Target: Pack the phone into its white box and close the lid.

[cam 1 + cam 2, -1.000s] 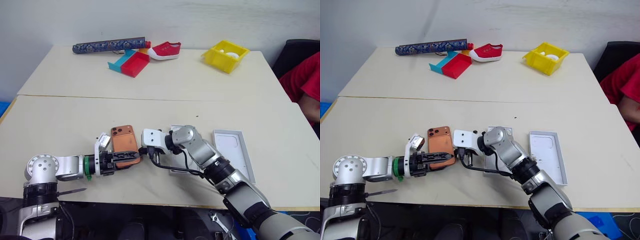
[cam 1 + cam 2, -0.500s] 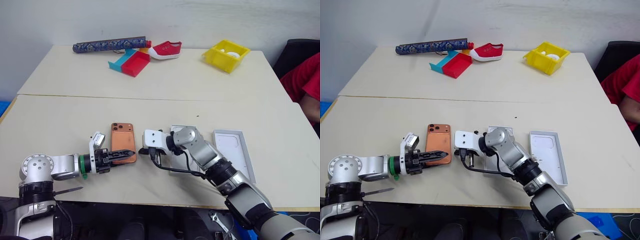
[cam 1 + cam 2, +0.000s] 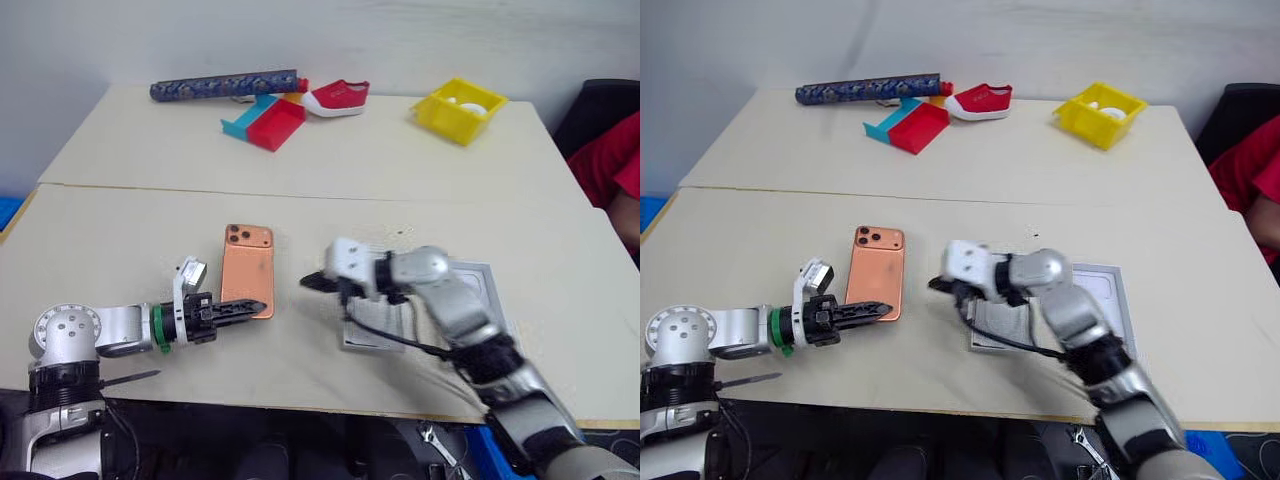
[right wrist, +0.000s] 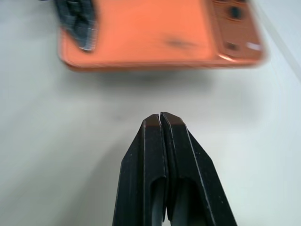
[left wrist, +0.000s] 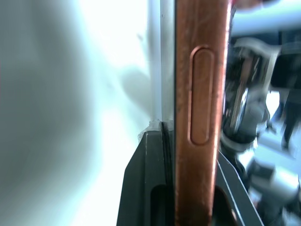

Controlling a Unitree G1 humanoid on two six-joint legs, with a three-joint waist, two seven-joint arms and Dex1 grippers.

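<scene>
The left pincer pinches the near end of the phone, its black fingers pressed on either face of the copper-orange slab. The phone is held camera-side up above the counter. The right pincer hangs just beside the phone, fingers pressed together on nothing. Behind that pincer sit the white box and the lid, side by side.

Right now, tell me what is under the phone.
The phone sits over the beige table, camera side up. The left gripper has its fingers pinching the near end, one above, one below. The tabletop beneath the phone is covered, so anything lying there is hidden.
</scene>
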